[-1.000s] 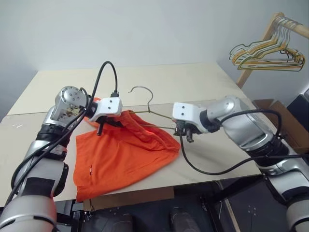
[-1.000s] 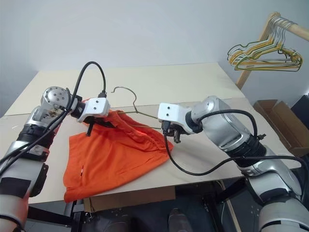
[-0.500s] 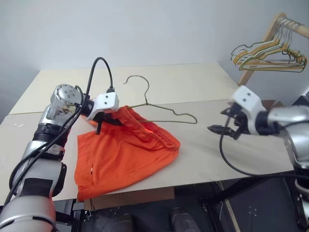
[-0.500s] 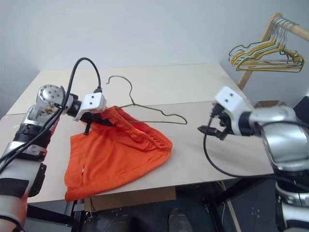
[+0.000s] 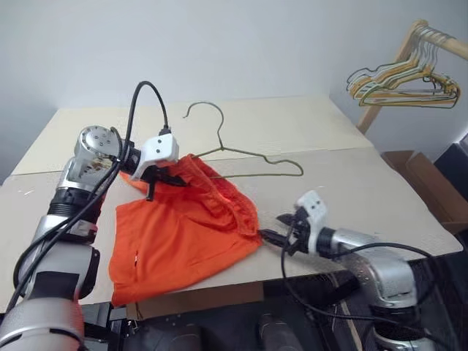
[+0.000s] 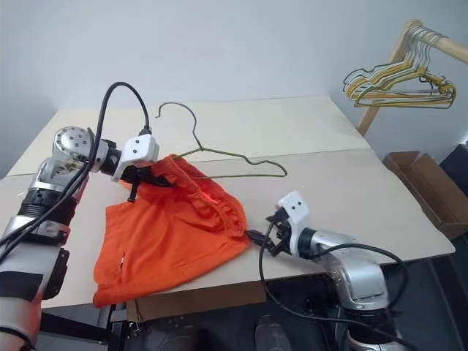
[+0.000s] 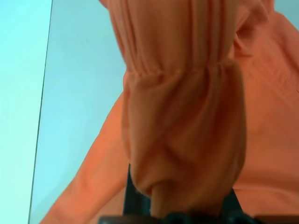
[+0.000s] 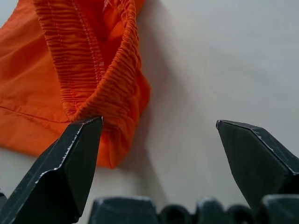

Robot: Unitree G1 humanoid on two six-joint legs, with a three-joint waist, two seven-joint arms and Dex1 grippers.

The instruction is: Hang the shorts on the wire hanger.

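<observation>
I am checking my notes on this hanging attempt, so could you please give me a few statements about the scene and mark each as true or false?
1. The left gripper is shut on the shorts at their waistband. True.
2. The right gripper holds the wire hanger. False: its jaws stand open and empty, low beside the corner of the shorts' waistband.
3. The wire hanger's hook points away from the robot, towards the table's far side. True.
4. The shorts hang fully on the wire hanger. False: most of the fabric lies spread on the table.
5. A bunch of hangers hangs on a rack to the right. True.
</observation>
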